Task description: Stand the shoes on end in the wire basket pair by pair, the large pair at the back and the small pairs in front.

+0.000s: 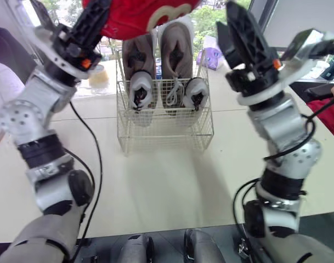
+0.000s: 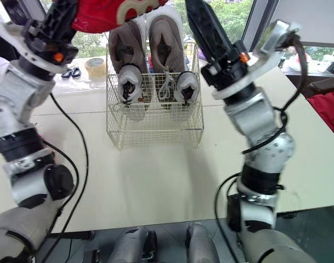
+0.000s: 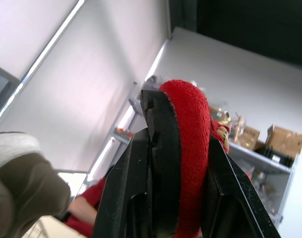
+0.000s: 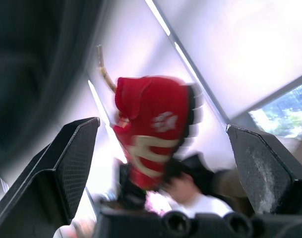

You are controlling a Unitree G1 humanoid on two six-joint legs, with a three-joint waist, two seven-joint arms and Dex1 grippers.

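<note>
You are facing the surface (image 1: 156, 186) and its wire basket (image 1: 165, 134), where the large pair (image 1: 176, 52) is standing on end at the back with a small pair (image 1: 142, 90) just in front. The red shoe (image 1: 134, 16) is hanging above the basket, long axis lying crosswise, with the left gripper (image 1: 95, 19) fingers clamping its edge. The right gripper (image 1: 235, 30) is hovering beside it, fingers spread and holding nothing.

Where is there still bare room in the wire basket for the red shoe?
Free: the strip between the small grey pair and the front wall of the wire basket, enough for the red shoe perhaps; also the table before it. Crowded: the back, filled by the large brown pair.
</note>
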